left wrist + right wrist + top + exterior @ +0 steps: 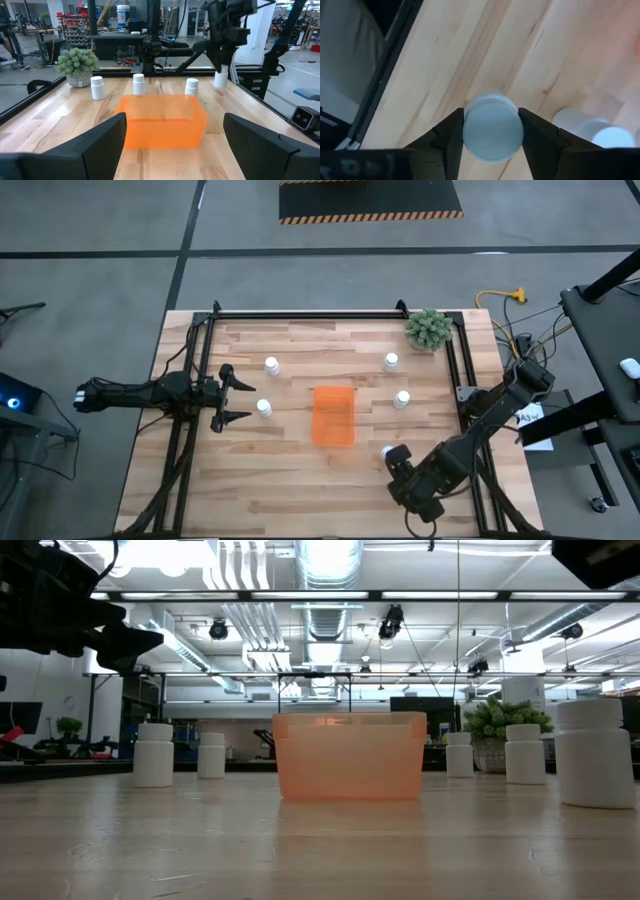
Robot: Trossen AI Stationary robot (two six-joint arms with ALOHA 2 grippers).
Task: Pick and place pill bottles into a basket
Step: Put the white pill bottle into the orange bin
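Note:
The orange basket (332,416) stands on its base mid-table and holds nothing that I can see; it also shows in the low view (349,755) and the left wrist view (162,121). Five white pill bottles stand upright on the table: two left of the basket (271,365) (264,408) and three right of it (390,361) (402,400) (386,452). My right gripper (402,472), near the front right, is shut on a sixth bottle (492,131). My left gripper (236,394) is open and empty, left of the basket, pointing at it. My right gripper pinches the bottle's white cap (470,131) between its two fingers, one on each side. The fingers come from above, pointing down. The bottle hangs upright below them (220,79); its base seems just clear of the table beside the standing bottle (605,137).
A green bushy plant (428,328) stands at the far right corner. Black metal rails (300,313) run along the far, left and right sides of the wooden table. Bare wood lies in front of the basket.

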